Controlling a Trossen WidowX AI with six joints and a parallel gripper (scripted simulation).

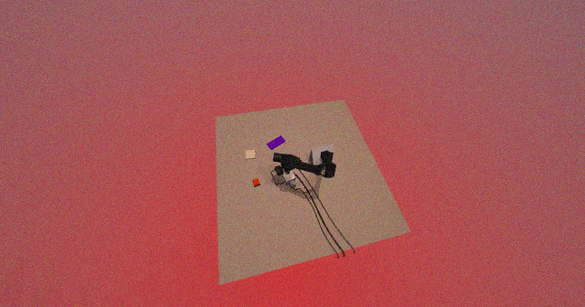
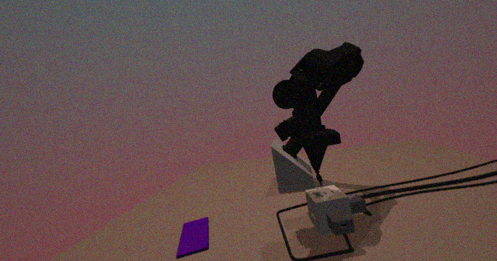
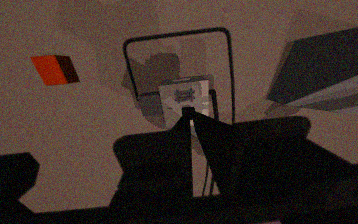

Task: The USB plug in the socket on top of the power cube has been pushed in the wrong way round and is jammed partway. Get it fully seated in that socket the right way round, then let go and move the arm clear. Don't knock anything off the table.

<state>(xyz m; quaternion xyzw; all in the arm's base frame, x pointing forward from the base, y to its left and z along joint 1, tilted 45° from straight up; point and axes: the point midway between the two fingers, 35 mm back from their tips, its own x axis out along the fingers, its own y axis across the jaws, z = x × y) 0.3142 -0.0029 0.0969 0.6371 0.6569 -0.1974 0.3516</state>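
Wrist view: gripper (image 1: 287,174) (image 2: 320,182) (image 3: 190,116) pinched nearly together on a small dark piece, apparently the USB plug (image 3: 188,110); plug at the fingertips, over the pale top of the power cube (image 2: 329,210) (image 3: 172,102); seating depth cannot be told; black cable loop (image 2: 284,234) (image 3: 231,75) beside cube; orange block (image 1: 256,182) (image 3: 50,70) apart from it; purple slab (image 1: 276,142) (image 2: 194,238) out of view.

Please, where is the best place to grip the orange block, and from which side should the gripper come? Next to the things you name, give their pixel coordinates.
Grip the orange block (image 1: 256,183) (image 3: 54,70) across two opposite upright sides, coming from straight above. It looks small and box-shaped with flat faces, and it stands apart from the power cube (image 1: 282,175) (image 2: 330,210) (image 3: 172,107), so the fingers should have room. First, though, the gripper (image 2: 319,179) (image 3: 190,116) would need to be free.
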